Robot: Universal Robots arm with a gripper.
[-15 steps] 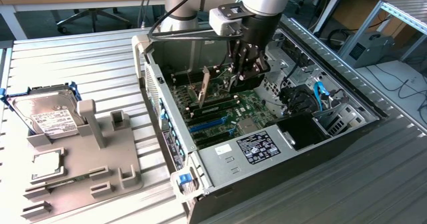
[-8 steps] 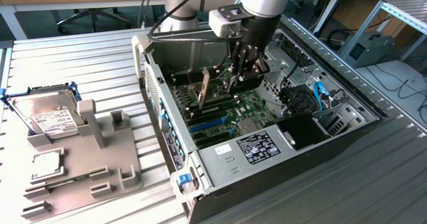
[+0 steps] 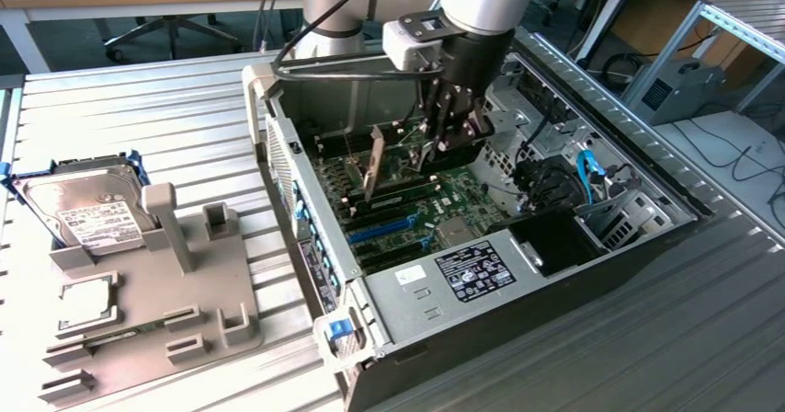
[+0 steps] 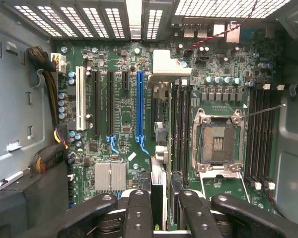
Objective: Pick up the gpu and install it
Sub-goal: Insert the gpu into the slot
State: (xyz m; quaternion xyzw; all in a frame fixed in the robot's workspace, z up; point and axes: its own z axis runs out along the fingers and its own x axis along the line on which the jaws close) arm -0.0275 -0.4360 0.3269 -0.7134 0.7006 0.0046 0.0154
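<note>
My gripper [image 3: 437, 151] reaches down into the open computer case [image 3: 285, 154] and is shut on the gpu [image 3: 395, 178], a slim dark card held on edge with its metal bracket toward the case's rear wall. The wrist view has the gpu [image 4: 158, 181] edge-on between my black fingers [image 4: 138, 210], and my gripper [image 4: 162, 196] grips its upper edge. The card hangs over the motherboard [image 4: 121, 119], just beside the long blue slot [image 4: 140, 106]. Whether its lower edge touches a slot I cannot tell.
A silver hard drive [image 3: 88, 205] and a small square chip [image 3: 86, 303] rest in the grey fixture [image 3: 160, 292] at the exterior view's left. Inside the case are the empty processor socket [image 4: 217, 144], memory slots [image 4: 181, 124], cables [image 3: 586, 175] and the power supply [image 3: 472, 269].
</note>
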